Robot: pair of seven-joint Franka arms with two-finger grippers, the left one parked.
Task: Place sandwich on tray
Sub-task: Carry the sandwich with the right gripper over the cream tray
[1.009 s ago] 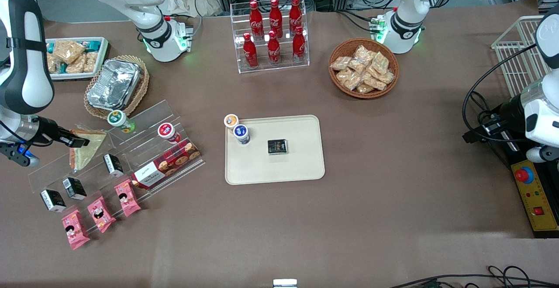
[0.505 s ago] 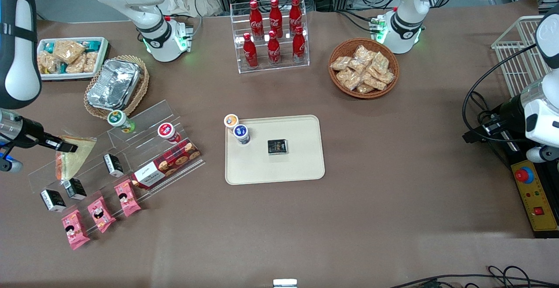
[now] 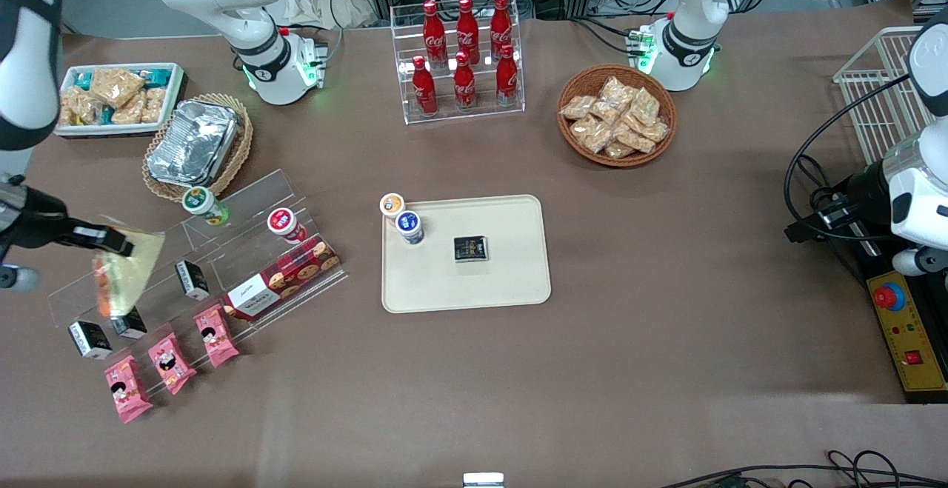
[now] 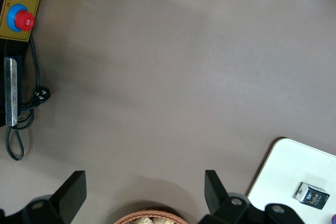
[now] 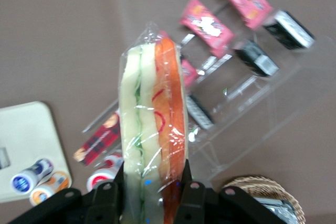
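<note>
One sandwich [image 3: 122,273] hangs clamped in my jaws, long edge pointing down, above the clear display stand [image 3: 200,251] at my end of the bench. Well apart, toward the parked arm, lies the tray [image 3: 511,281], partly free.

— How is the light where you work?

— Even and bright from overhead across the brown table [image 3: 666,369]; shadows lie soft and short; the foil container [image 3: 192,141] throws white glare, and the clear acrylic stand [image 3: 244,199] glints along its edges.

— And close to your claw?

— My gripper [image 5: 152,192] hangs above that stand, pinching the sandwich [image 5: 153,124]; its wrap catches small highlights; the sandwich looks soft, my fingers [image 5: 105,203] dark and blurred; in the front view the sandwich [image 3: 122,272] smears slightly.
</note>
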